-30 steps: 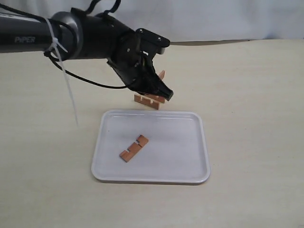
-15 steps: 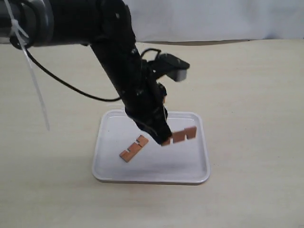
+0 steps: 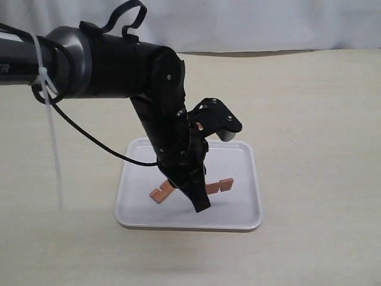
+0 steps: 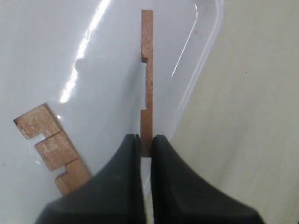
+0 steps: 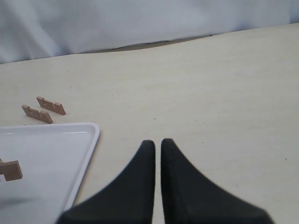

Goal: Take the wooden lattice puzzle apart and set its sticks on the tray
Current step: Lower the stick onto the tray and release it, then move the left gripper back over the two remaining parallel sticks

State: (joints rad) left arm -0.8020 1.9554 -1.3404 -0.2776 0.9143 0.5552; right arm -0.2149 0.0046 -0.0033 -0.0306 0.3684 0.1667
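My left gripper [image 3: 201, 205] reaches down over the white tray [image 3: 248, 221] and is shut on one end of a notched reddish-brown stick [image 3: 218, 186]. The stick juts out level, some way above the tray floor near its right side. The left wrist view shows that stick [image 4: 147, 70] edge-on, pinched between the gripper [image 4: 146, 144] fingers. A second stick [image 3: 161, 192] lies flat in the tray, left of the gripper. Two more sticks [image 5: 51, 106] [image 5: 37, 114] lie apart on the table beyond the tray. No "#" grid is in view. My right gripper [image 5: 158, 142] is shut and holds nothing.
The black left arm [image 3: 119, 59] and its cable [image 3: 89, 137] cross above the tray's far left corner and hide part of the table behind it. A pale cloth backdrop [image 5: 140, 18] ends the table at the far side.
The left gripper lifted a stick from beyond the tray, carried it over the tray and still holds it some way above the floor. The stick in the tray has not moved.
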